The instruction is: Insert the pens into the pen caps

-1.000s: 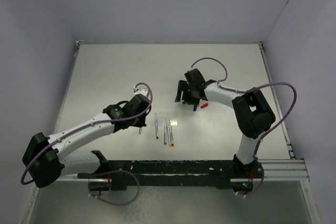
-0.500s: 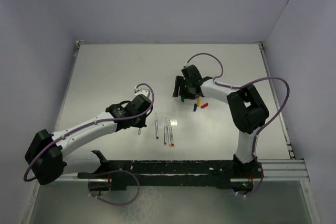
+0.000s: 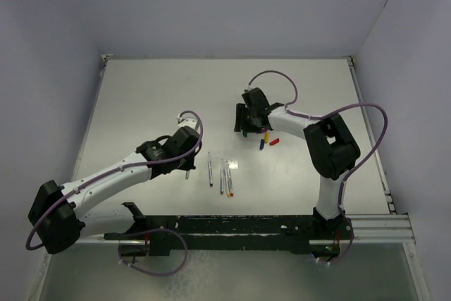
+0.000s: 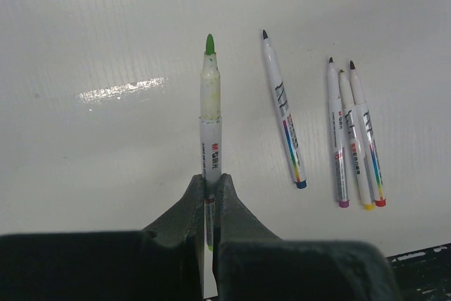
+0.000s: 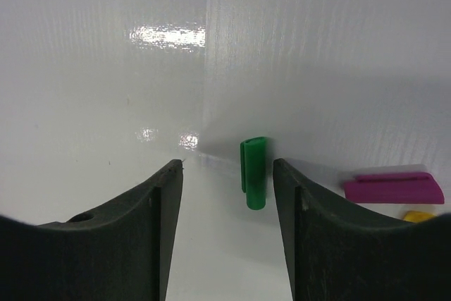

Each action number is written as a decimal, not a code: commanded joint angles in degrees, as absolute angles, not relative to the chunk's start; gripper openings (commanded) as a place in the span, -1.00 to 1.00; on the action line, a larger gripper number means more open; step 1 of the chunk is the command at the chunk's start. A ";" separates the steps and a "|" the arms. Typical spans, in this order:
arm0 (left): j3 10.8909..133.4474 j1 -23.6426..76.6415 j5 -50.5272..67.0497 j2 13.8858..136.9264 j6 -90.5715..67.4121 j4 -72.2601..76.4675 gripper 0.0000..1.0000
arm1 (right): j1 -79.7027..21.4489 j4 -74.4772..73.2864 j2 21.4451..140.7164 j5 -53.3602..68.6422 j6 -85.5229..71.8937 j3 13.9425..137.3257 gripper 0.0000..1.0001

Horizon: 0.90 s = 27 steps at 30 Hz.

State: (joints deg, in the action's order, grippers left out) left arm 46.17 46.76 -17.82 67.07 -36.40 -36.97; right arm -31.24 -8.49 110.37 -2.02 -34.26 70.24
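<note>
Only wrist-side: left hand (image 4: 209,182) clenched on green-tipped pen (image 4: 210,100), right hand (image 5: 225,166) released around green cap (image 5: 254,173).

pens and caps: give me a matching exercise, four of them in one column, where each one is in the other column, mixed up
1 green pen
2 green cap
3 magenta cap
4 blue-ended pen

A between the open jaws of the right gripper
B on the table, apart from three pens lying together
C clamped in the left gripper
D lying just outside the right gripper

Pairs: 1-C, 2-A, 3-D, 4-B
</note>
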 commanded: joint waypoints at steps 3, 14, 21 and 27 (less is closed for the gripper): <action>47.15 46.76 -18.69 63.67 -36.83 -35.20 -1.00 | -31.77 -20.00 113.88 -7.00 -29.50 67.49 0.14; 47.37 46.79 -18.53 61.76 -35.99 -35.22 -1.00 | -33.66 -21.94 116.07 -8.42 -28.18 67.48 0.13; 46.91 46.76 -19.13 60.63 -35.57 -35.49 -1.00 | -35.04 -23.20 117.19 -10.50 -28.20 67.68 0.03; 47.02 46.74 -19.40 60.22 -35.67 -35.69 -1.00 | -35.63 -23.98 118.38 -11.61 -28.39 67.62 -0.04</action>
